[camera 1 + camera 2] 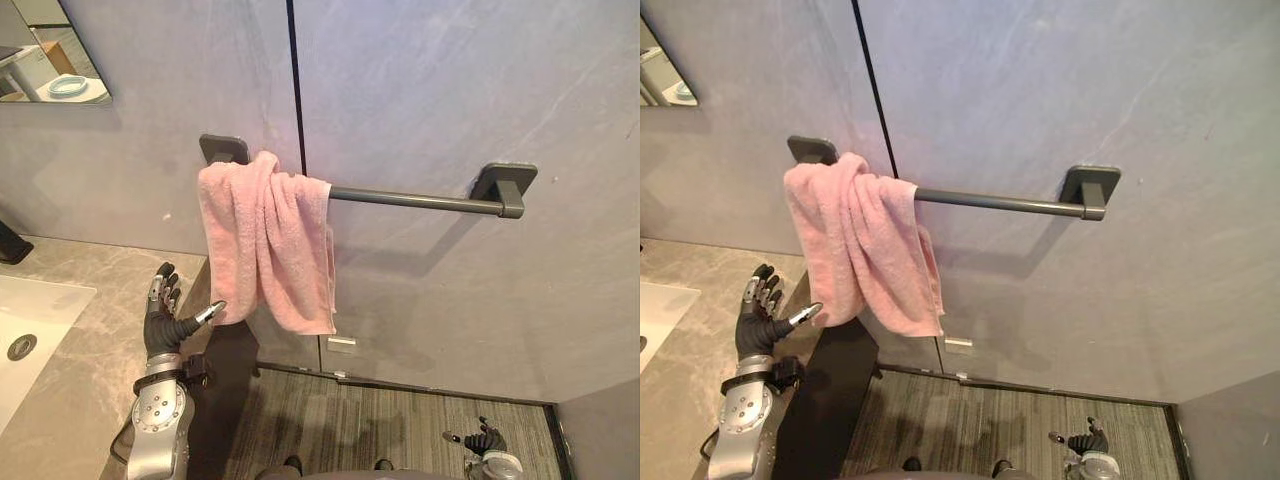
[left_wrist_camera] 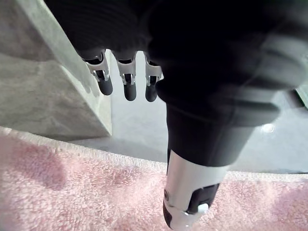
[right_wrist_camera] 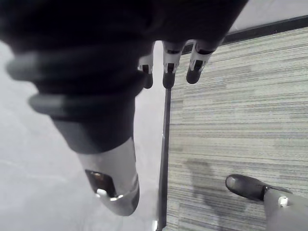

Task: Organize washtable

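Silver-fingered left hand (image 1: 160, 325) is raised beside the marble counter (image 1: 90, 340), fingers (image 2: 127, 82) straight & slightly fanned, pointing up, holding nothing. Its thumb (image 1: 207, 313) sticks out sideways w/ the tip at the lower left edge of the pink towel (image 1: 265, 240); looks to touch, can't confirm. Left wrist view has the thumb lying across pink terry cloth. Towel hangs on the dark grey towel bar (image 1: 415, 201), bunched up at the bar's left end right by the left mount (image 1: 222, 148), folds uneven, one corner hanging lower than the rest. Bar is fixed to a grey wall (image 1: 450, 90). Counter runs out to the left w/ a white sink (image 1: 30, 310) set in it & a mirror (image 1: 50, 50) corner above. Right hand (image 1: 487, 440) sits low at bottom right over the striped floor (image 1: 380, 425), fingers loose & uncurled, thumb out, nothing in it, well apart from towel
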